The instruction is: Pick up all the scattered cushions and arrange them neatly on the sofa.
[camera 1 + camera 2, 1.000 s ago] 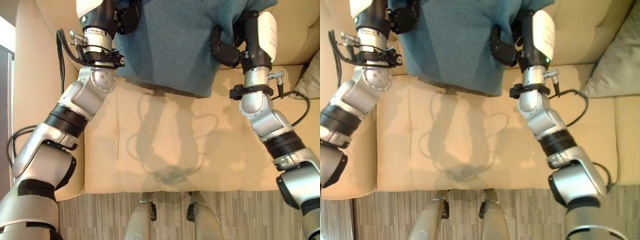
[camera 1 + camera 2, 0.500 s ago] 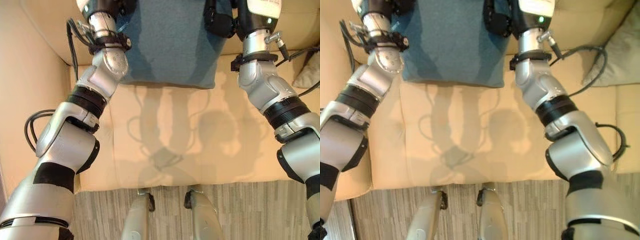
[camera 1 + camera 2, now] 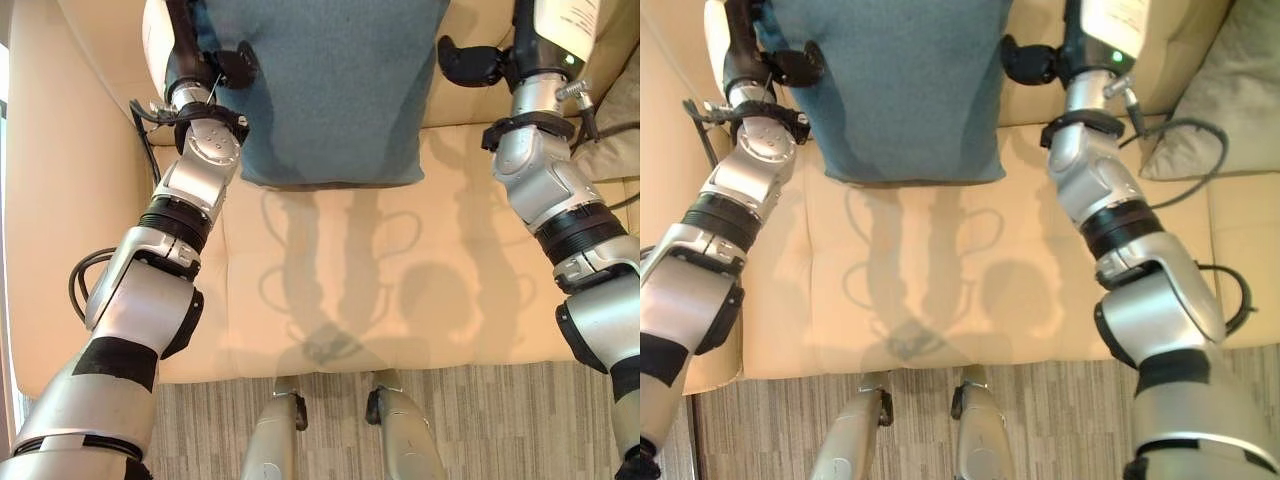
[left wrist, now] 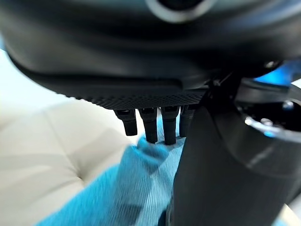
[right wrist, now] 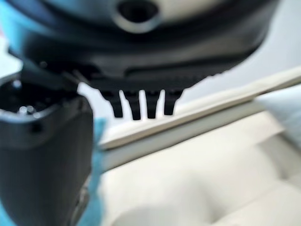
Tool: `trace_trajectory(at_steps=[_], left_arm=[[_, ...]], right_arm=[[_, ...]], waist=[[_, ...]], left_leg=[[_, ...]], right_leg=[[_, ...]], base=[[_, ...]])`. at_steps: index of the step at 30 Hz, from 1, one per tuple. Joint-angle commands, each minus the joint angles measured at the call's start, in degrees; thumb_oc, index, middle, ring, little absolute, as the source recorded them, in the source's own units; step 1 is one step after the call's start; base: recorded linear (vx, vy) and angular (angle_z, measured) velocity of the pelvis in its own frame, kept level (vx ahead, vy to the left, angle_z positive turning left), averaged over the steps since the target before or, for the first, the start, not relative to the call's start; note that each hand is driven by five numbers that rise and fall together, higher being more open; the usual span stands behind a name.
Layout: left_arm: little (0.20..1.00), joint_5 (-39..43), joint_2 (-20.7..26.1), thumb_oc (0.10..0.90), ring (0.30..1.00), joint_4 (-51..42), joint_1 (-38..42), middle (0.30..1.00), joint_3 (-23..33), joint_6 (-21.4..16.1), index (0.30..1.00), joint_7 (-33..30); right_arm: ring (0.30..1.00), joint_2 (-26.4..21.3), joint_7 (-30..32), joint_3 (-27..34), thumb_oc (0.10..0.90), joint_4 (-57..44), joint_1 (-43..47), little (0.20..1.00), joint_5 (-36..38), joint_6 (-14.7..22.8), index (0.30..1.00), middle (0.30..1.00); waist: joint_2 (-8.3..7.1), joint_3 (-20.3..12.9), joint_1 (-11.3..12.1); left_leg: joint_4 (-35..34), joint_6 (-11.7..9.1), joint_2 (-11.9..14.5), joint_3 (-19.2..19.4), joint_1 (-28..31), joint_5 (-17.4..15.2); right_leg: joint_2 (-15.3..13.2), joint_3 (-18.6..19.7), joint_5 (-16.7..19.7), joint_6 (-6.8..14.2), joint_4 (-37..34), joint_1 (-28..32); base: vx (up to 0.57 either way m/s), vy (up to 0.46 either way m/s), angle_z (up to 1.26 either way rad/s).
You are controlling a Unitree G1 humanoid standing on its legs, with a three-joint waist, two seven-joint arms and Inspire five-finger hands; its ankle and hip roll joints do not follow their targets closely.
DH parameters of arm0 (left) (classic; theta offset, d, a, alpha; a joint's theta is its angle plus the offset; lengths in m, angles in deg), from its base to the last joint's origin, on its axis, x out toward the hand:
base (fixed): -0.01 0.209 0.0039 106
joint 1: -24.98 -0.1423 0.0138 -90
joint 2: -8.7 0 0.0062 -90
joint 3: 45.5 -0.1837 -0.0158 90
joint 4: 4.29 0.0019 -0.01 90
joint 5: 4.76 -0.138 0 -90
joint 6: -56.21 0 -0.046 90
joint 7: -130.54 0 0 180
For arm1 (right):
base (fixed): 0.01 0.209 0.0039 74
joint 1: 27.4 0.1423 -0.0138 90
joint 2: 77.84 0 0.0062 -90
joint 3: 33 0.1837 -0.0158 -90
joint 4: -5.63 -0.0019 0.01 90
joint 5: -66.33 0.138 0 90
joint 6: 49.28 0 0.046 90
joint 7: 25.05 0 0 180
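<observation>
A teal-blue cushion (image 3: 330, 90) stands upright on the beige sofa seat (image 3: 340, 270), leaning against the backrest. My left hand (image 3: 235, 65) is at its upper left edge, thumb across the front face. In the left wrist view the blue cloth (image 4: 141, 183) lies between my fingers (image 4: 157, 125) and thumb, but the hand is opening. My right hand (image 3: 470, 62) sits just off the cushion's right edge. Its fingers (image 5: 141, 103) are straight and hold nothing, with a strip of the blue cushion (image 5: 97, 155) beside the thumb.
A grey cushion (image 3: 1205, 105) lies on the adjoining seat to the right. The sofa's left armrest (image 3: 55, 200) rises beside my left arm. Grey striped carpet (image 3: 480, 420) runs along the seat's front edge.
The cushion has come down from hanging in both hands to stand on the seat against the backrest. My right hand has let go of it and moved off its right edge.
</observation>
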Motion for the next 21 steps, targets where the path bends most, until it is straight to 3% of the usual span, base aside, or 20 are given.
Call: trace_trajectory(at_steps=[1, 7, 14, 20, 21], left_arm=[[0.900, 4.21, 5.43, 0.800, 0.900, 2.49, -3.82, 0.900, 4.22, -1.78, 0.900, -0.94], [0.900, 8.86, 7.79, 0.800, 0.900, -8.67, -11.08, 0.900, 8.37, -4.29, 0.900, 1.40], [0.900, 6.34, 8.23, 0.800, 0.900, -17.95, -16.77, 0.900, 10.52, -4.19, 0.900, 0.59], [0.900, 7.21, 6.92, 0.800, 0.900, -31.92, -31.84, 0.900, 16.48, -5.49, 0.900, 2.68], [0.900, 8.42, 6.27, 0.800, 0.900, -36.35, -39.86, 0.900, 19.66, -6.60, 0.900, 3.56]], right_arm=[[0.900, -2.52, 2.44, 6.17, 0.800, -0.41, -4.79, 0.900, 1.74, 0.08, 0.900, 0.900], [0.900, -3.37, 0.25, 15.08, 0.800, -11.38, -21.24, 0.900, 3.76, 1.39, 0.900, 0.900], [0.900, -1.91, -2.60, 20.66, 0.800, -20.00, -34.17, 0.900, 4.25, 4.19, 0.900, 0.900], [0.900, 1.25, -3.46, 30.79, 0.800, -24.93, -48.23, 0.900, 6.54, 6.19, 0.900, 0.900], [0.900, 2.62, -3.20, 33.92, 0.800, -25.29, -52.26, 0.900, 6.70, 6.51, 0.900, 0.900]], waist=[[-0.98, -7.04, 1.73], [0.03, -8.73, 1.94], [0.61, -10.24, 1.71], [1.23, -12.26, 1.76], [1.30, -13.10, 2.04]], left_leg=[[0.62, -1.15, 0.14, -0.09, 3.69, -9.13], [0.55, -0.86, 0.05, -0.14, 5.86, -9.93], [0.37, -0.59, 0.10, -0.15, 7.49, -10.52], [0.17, -0.45, 0.17, -0.37, 9.69, -11.33], [0.17, -0.40, 0.21, -0.38, 10.66, -11.68]], right_leg=[[-1.72, 0.28, -11.43, 3.80, 0.89, 7.04], [-1.59, -0.25, -12.48, 3.55, 0.61, 9.17], [-1.41, -0.34, -13.31, 3.43, 0.47, 10.54], [-1.14, -0.65, -14.26, 3.49, 0.47, 12.73], [-1.03, -0.85, -14.63, 3.39, 0.47, 13.83]], base=[[0.02, -0.015, -0.05], [0.05, -0.026, 0.00], [0.05, -0.029, 0.03], [0.08, -0.045, -0.01], [0.10, -0.065, -0.04]])
